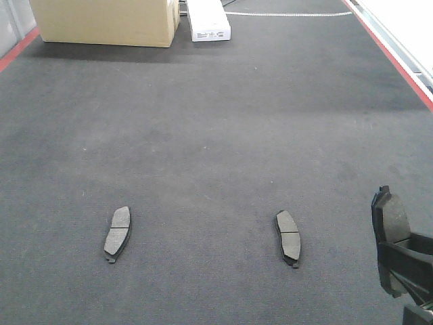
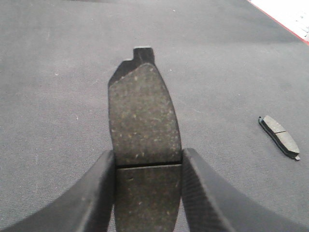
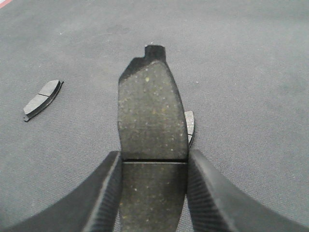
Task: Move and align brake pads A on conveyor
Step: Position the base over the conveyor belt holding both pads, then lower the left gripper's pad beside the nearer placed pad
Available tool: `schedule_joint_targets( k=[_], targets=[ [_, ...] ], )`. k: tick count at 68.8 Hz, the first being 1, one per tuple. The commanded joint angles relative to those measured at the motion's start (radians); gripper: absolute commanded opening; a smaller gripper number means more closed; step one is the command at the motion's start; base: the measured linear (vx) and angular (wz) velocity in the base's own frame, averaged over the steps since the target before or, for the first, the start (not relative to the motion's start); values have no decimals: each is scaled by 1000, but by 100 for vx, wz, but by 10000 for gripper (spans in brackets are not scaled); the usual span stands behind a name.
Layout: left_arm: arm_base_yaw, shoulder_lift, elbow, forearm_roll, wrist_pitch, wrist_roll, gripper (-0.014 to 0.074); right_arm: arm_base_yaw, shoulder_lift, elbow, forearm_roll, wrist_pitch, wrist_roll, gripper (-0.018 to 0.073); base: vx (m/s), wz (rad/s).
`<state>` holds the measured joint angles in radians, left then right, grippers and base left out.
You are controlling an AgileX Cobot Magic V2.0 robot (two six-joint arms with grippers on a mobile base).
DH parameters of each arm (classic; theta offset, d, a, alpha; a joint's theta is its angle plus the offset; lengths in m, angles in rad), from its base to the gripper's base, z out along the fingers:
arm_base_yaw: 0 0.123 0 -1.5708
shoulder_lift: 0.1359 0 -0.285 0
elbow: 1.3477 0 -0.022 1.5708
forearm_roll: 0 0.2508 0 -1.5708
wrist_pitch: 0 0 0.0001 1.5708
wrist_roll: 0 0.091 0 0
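Two brake pads are lying flat on the conveyor (image 1: 216,122), well apart: the left lying pad (image 1: 118,233) and the right lying pad (image 1: 288,237), both running roughly lengthwise along the belt. A cardboard box (image 1: 105,22) and a white carton (image 1: 209,22) are sitting at the far end, away from the pads; a red strip (image 1: 399,57) is edging the belt's right side. The left tool (image 2: 147,186) is clenching the left held pad (image 2: 143,121) between its fingers (image 2: 99,193). The right tool (image 3: 153,191) is likewise gripping the right held pad (image 3: 152,113), raised above the belt.
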<state>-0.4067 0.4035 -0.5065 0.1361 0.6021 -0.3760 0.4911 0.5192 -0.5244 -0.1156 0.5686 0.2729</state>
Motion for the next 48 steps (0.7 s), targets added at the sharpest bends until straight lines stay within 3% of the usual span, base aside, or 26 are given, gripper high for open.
schedule_joint_targets(
  k=[1, 12, 21, 30, 39, 48],
  targets=[
    [-4, 3, -30, 5, -96, -1, 146, -2, 2, -31, -10, -89, -6, -9, 0, 0],
    [-4, 12, -30, -63, -127, 4, 146, -2, 2, -31, -10, -89, -6, -9, 0, 0],
    [-4, 89, -35, -192, -163, 102, 149, -2, 2, -31, -10, -89, -6, -9, 0, 0],
    [-4, 240, -35, -385, -244, 244, 169, -2, 2, -31, -10, -89, -6, -9, 0, 0],
    [-4, 426, -40, -621, -328, 474, 204, -2, 2, -31, -10, -89, -6, -9, 0, 0],
    [-23, 636, -120, -787, -335, 657, 221, -2, 2, -31, -10, -89, -6, -9, 0, 0]
  ],
)
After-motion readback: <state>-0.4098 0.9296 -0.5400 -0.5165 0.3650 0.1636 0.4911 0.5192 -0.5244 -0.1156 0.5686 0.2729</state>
